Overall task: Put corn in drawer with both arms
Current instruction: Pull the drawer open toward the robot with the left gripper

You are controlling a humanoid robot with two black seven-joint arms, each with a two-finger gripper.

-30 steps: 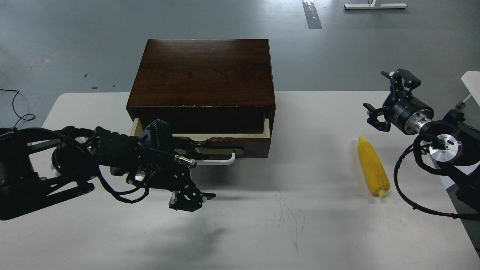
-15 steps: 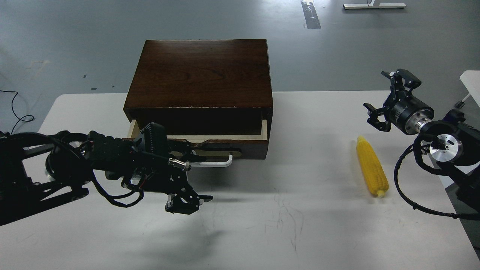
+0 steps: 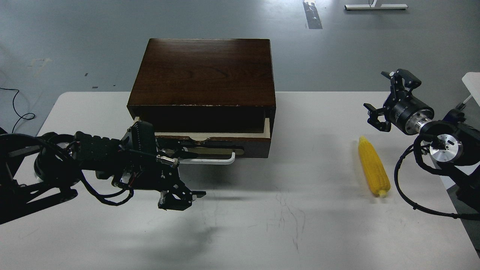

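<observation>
Two black claws: both grippers spread, kernelled tapered corn (image 3: 373,171) untouched.

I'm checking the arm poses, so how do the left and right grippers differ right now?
The left gripper hangs well above the table, in front of the drawer; the right gripper sits at about the same height beyond the corn. The left's fingers are spread, like the right's. Both hold nothing.

White table (image 3: 322,232), grey floor (image 3: 75,37)
</observation>
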